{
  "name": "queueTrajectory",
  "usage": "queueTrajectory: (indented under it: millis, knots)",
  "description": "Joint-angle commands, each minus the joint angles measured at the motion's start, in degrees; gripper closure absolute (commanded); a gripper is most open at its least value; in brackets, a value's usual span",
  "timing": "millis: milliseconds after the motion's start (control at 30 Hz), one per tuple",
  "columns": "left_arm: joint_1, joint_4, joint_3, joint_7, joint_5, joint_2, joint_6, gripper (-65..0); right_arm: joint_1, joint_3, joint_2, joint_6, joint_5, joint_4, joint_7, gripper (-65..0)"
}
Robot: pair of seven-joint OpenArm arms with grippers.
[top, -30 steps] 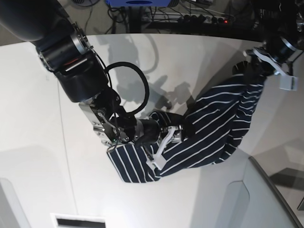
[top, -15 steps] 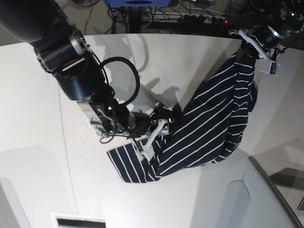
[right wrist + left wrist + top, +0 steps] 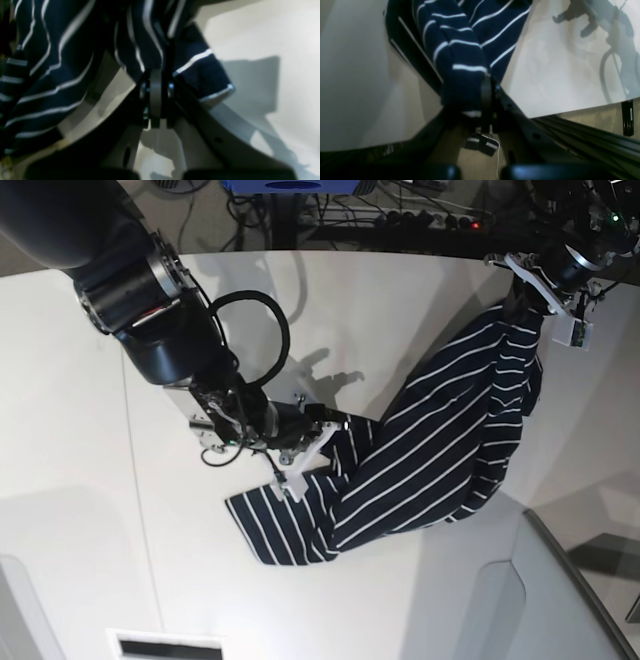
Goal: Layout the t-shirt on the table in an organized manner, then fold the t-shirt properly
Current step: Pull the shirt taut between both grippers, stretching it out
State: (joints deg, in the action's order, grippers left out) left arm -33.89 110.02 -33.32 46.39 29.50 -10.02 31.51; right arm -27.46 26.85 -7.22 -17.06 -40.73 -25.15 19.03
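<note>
Both wrist views are blurred, and the t-shirt (image 3: pixel 62 75) runs off their top edges. In the base view, bunched folds hide the collar and sleeves. The surface (image 3: pixel 80 480) is cut off at the left and near edges.

No legible text, label, brand, number or sign anywhere; nothing readable in any view.

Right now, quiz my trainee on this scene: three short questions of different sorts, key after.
1. True or false: the right gripper is shut on the t-shirt.
2. The left gripper holds: A) nothing B) the t-shirt C) a cable.
3. Fill in: part of the shirt lies on the white ____.

Key: 1 true; 2 B; 3 table.
</note>
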Motion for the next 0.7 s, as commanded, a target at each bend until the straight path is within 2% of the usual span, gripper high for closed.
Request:
queueTrajectory:
  millis: [0,267,367,500,667]
  knots:
    - [-0.26,0.80,-0.31,-0.81,0.53,-0.75,0.10,0.0,-0.27,0.01,-0.29,2.33,2.09,-1.18,0.01,-1.5]
    - [0.44,0.71,-0.31,-0.81,0.53,-0.92,0.10,0.0,7.64,0.01,-0.29,17.10,15.81,-12.44,0.36,-1.2]
    - [0.53,0.71,-0.31,-0.81,0.53,-1.01,0.10,0.0,9.75,0.01,-0.20,21.76,19.68,-16.04,3.35,-1.2]
    - [0.53,0.71,-0.31,-0.81,0.53,-1.01,0.10,0.0,12.30,0.01,0.32,25.10,20.29,-20.44,6.60,-1.2]
    - [0.53,0.71,-0.31,-0.81,0.35,-1.01,0.10,0.0,16.96,0.01,2.43,25.89,20.29,-27.73,9.85,-1.2]
